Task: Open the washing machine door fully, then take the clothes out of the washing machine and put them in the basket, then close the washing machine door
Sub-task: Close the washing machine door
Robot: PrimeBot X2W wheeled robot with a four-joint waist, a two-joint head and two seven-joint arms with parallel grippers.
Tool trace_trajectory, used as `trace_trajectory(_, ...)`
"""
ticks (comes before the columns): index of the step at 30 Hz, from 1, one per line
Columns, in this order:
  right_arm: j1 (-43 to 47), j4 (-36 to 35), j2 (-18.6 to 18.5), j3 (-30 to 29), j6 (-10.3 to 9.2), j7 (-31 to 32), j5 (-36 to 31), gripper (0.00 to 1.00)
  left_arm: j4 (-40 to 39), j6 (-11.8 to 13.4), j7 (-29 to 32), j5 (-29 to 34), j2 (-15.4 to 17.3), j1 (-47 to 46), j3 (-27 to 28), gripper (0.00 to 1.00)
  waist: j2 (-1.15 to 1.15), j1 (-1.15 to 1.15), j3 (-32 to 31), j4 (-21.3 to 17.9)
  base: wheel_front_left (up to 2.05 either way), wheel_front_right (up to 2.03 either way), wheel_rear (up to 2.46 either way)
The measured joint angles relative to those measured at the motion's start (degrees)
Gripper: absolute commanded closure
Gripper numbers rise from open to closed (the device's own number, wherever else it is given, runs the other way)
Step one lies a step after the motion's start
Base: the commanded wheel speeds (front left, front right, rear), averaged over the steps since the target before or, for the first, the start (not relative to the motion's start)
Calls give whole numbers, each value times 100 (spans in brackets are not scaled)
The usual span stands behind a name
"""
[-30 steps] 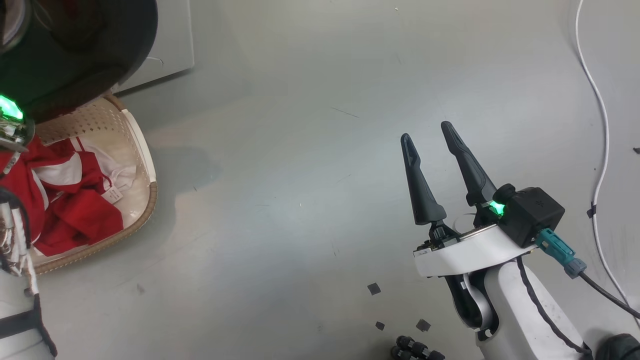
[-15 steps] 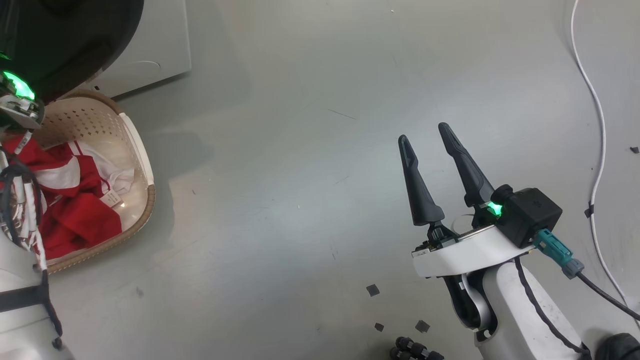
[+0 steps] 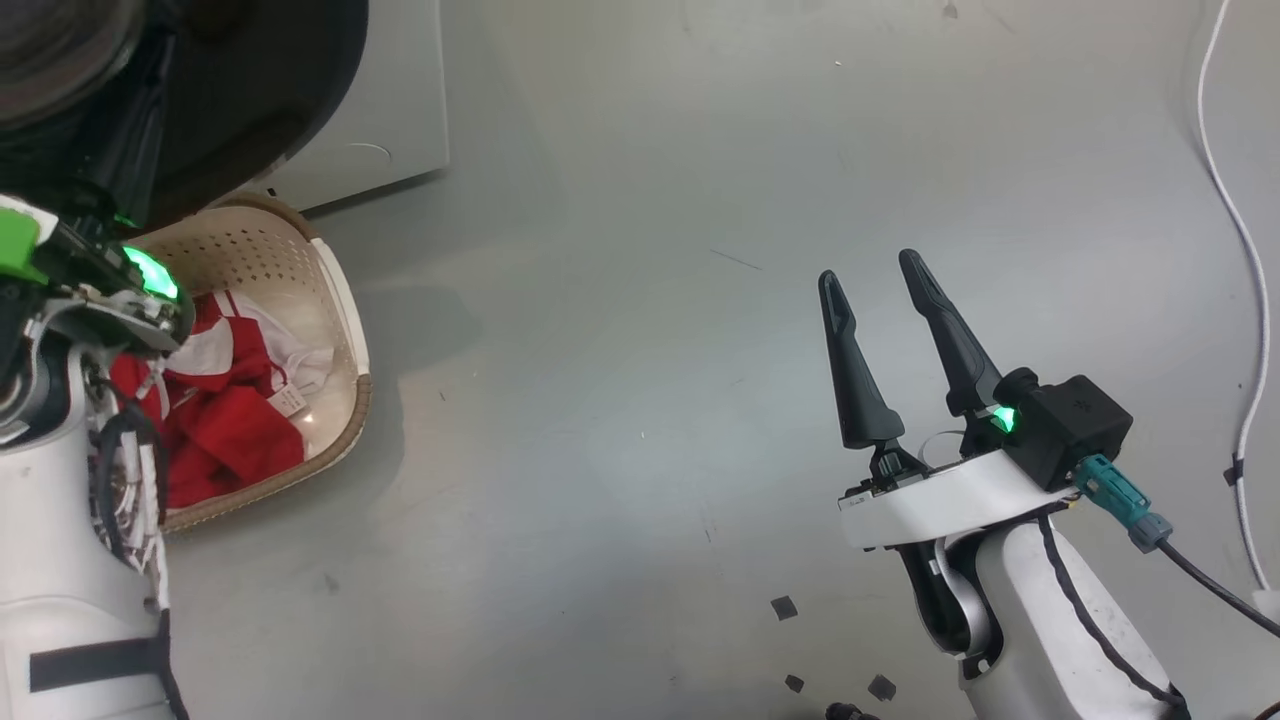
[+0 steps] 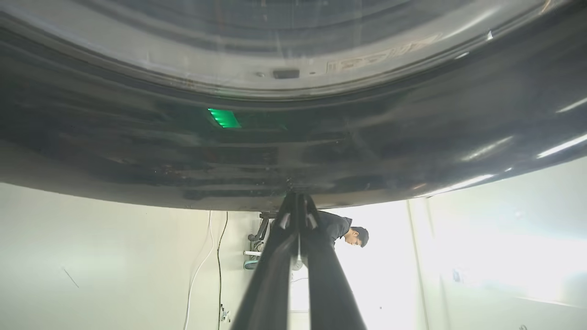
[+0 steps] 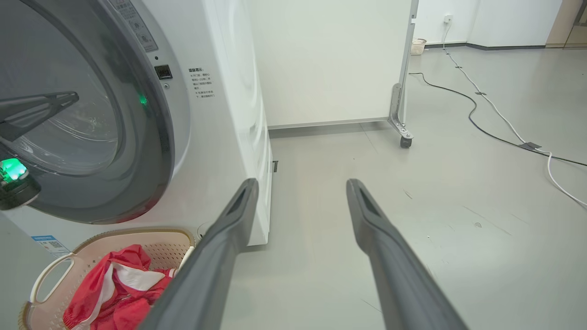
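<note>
Lying bunched in the basket (image 3: 343,300), just below the washing machine door (image 4: 293,151), are the clothes (image 3: 235,440) — red and white. The left gripper (image 4: 297,201), fingers pressed together, has its tips against the door's black rim; the right gripper (image 3: 868,267) hangs spread and empty over the floor (image 3: 620,400) to the right.

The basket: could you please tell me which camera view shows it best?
The head view: it looks down into the basket, showing its perforated wall, brown rim and the red clothes inside, though the left arm hides one end. The right wrist view shows its handle and rim low, cut by the frame edge.
</note>
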Motion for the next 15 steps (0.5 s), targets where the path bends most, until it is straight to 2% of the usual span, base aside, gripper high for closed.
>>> trace_trajectory(6,51,109,-2,-129,5,0,-80,0,-218,-2,-1,-307,-151,502,124,100,0,0,-179,262,0,0,0)
trace_trajectory(11,140,210,-3,-222,52,0,-155,0,-738,-2,-12,-506,-219,927,220,100,0,0,-337,524,0,0,0)
trace_trajectory(12,140,225,-9,-240,57,0,-189,0,-812,-2,-18,-513,-225,1007,227,96,0,0,-368,578,0,0,0)
trace_trajectory(13,141,244,-15,-257,58,0,-198,0,-881,-2,-19,-538,-237,1109,237,86,0,0,-402,635,0,0,0)
trace_trajectory(14,143,260,-29,-268,59,0,-207,0,-949,-2,-23,-552,-247,1222,244,69,0,0,-436,690,0,0,0)
trace_trajectory(15,148,272,-42,-290,59,0,-244,0,-992,-2,-59,-569,-257,1337,254,62,0,0,-469,745,0,0,0)
